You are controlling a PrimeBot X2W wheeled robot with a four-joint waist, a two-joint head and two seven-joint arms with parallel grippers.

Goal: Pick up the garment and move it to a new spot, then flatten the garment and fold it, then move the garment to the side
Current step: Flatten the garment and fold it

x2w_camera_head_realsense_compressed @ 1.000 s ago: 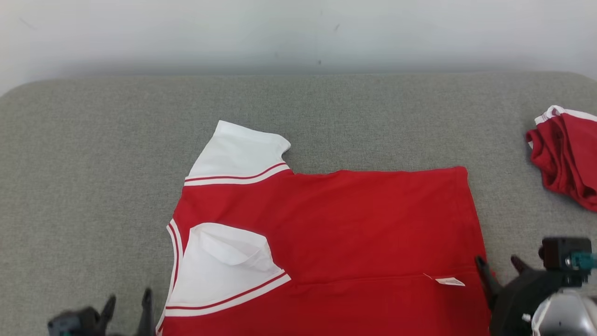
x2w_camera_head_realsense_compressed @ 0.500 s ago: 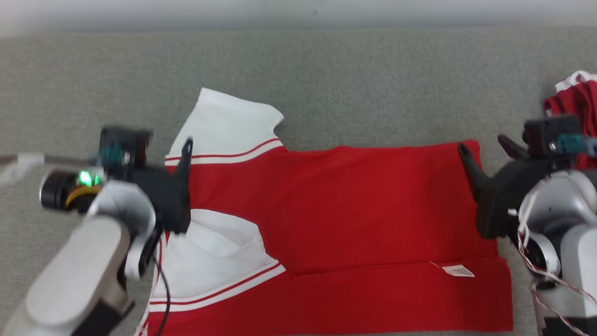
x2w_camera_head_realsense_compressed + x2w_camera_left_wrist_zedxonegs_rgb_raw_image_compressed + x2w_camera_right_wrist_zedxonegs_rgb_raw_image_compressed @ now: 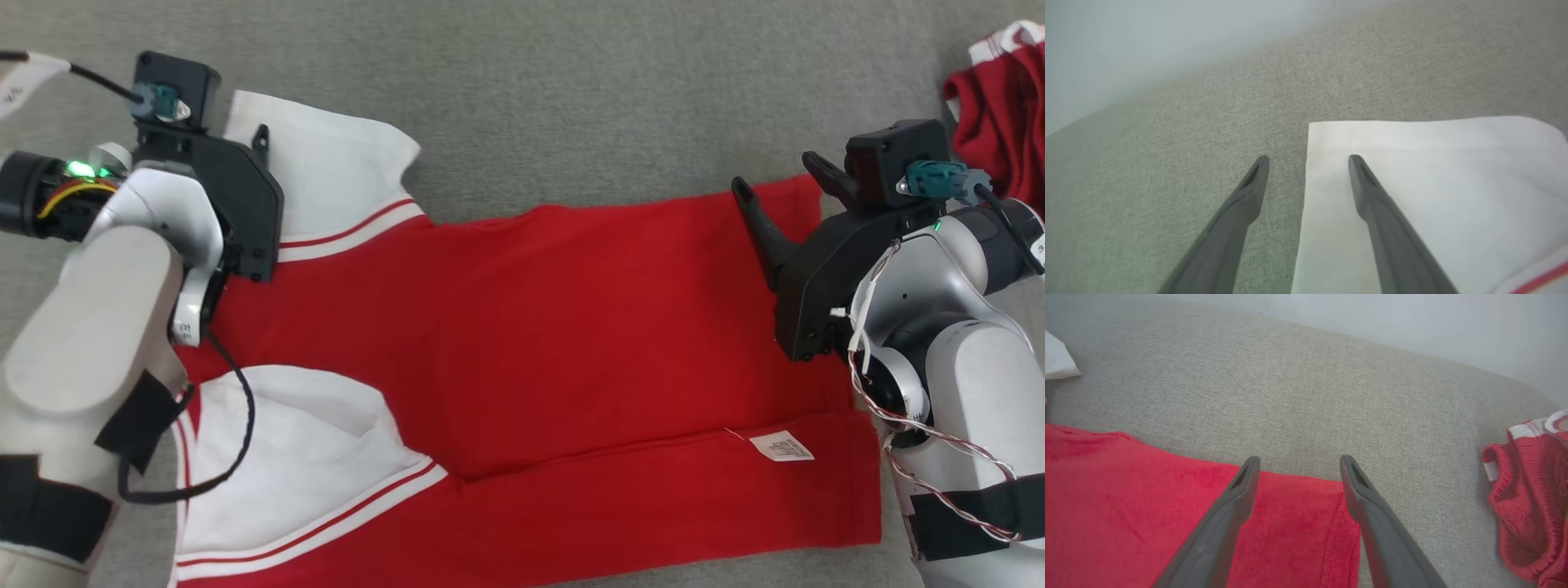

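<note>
Garment (image 3: 571,327), a red shirt with white sleeves, lies spread on the grey desk (image 3: 571,82), collar end to the left and hem to the right. Its near long side is already turned in over the body, carrying the near sleeve (image 3: 294,441) and exposing the white label (image 3: 782,446); the far half is unfolded, which probably makes it the next fold. The left gripper (image 3: 1308,158) is poised at the garment's far sleeve (image 3: 326,163). Its jaws stand wide and empty, one finger over the white cloth and the other over bare desk, so that they straddle the sleeve's outer edge. The right gripper (image 3: 775,171) is poised at the garment's far hem corner (image 3: 1347,490), jaws equally wide and holding nothing, set across that corner. This paired placement at the two ends of the garment's far edge suits lifting that edge evenly and drawing it over. The left gripper's contact with the cloth cannot be judged; the right is clear above it. A second red bundle (image 3: 1000,106) lies beyond the garment's hem, apart from it.
</note>
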